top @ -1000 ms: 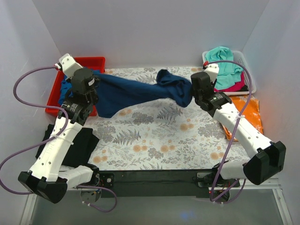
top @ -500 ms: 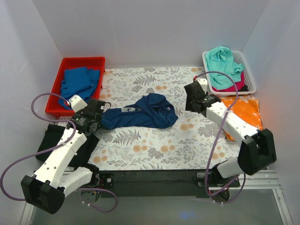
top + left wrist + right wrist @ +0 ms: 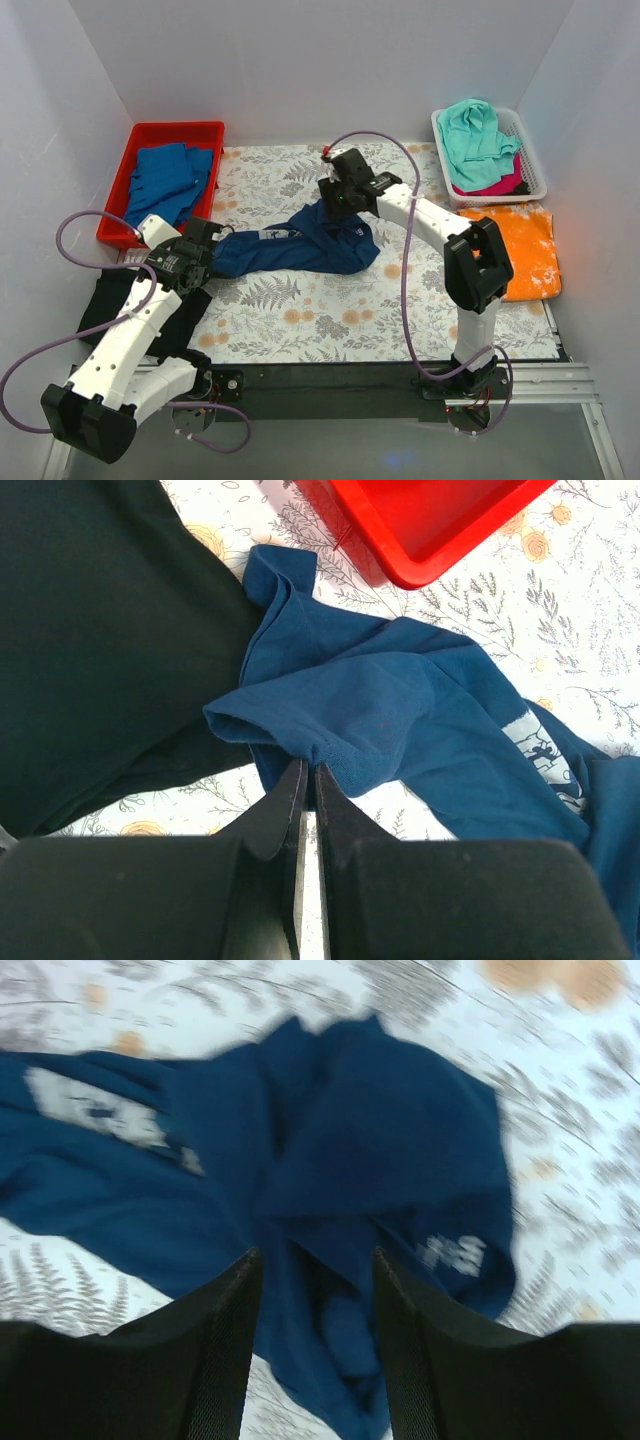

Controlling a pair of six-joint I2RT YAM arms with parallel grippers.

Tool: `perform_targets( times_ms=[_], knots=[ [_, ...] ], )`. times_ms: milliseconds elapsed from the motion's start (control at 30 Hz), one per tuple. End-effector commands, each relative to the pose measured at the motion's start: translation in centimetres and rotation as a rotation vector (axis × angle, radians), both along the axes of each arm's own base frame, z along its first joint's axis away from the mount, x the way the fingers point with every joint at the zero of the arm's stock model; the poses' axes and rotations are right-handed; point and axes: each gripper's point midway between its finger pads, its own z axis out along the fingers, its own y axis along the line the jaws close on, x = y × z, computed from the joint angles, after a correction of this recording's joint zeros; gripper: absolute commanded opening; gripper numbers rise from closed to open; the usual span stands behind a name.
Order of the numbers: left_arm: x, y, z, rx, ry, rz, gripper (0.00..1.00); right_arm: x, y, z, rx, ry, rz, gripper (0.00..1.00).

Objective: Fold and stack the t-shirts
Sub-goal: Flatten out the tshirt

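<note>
The left gripper, fingers pressed together, pinches a hem fold of the crumpled navy blue cotton t-shirt, which trails away ahead of it across the floral tablecloth. Close on its left a black cloth shirt touches the navy one; ahead sits the corner of a red plastic tray. The right gripper hovers half open over the shirt's other, bunched end. Only the overhead view shows the mid-blue folded shirts in the tray, and, well off to the right gripper's side, a white plastic basket with a teal shirt and a flat orange shirt beside the basket. The left wrist view alone shows the pinch; the right wrist view is blurred
</note>
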Motion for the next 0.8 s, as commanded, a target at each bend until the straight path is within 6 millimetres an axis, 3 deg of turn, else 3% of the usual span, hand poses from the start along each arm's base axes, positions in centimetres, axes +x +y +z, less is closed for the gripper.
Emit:
perform_targets(
  times_ms=[0,100,200,300,533,600,733,767],
  knots=[
    [-0.4,0.4,0.7,-0.009,-0.022,0.026,0.00,0.6,6.0,1.0,0.075,-0.021,0.185,0.53],
    [-0.2,-0.1,0.3,-0.019,-0.005,-0.002,0.00,2.0,7.7,0.8,0.055,-0.034,0.241,0.52],
    [0.0,-0.8,-0.3,-0.035,0.010,-0.034,0.00,2.3,8.6,-2.0,0.033,0.006,0.275,0.52],
    [0.1,-0.9,-0.2,-0.030,0.013,-0.052,0.00,2.6,8.7,-4.6,0.003,0.039,0.275,0.52],
    [0.1,-0.9,-0.1,-0.028,0.014,-0.062,0.00,2.2,9.2,-6.8,0.009,0.103,0.272,0.49],
    [0.0,-0.9,-0.3,-0.030,0.016,-0.061,0.00,2.1,8.6,-7.1,-0.009,0.107,0.254,0.45],
    [0.0,-0.9,-0.3,-0.029,0.012,-0.057,0.00,1.8,7.4,-7.3,-0.041,0.111,0.216,0.11],
    [0.0,-0.8,-0.2,-0.026,0.010,-0.057,0.00,1.7,6.9,-7.4,-0.060,0.110,0.199,0.08]
  ],
)
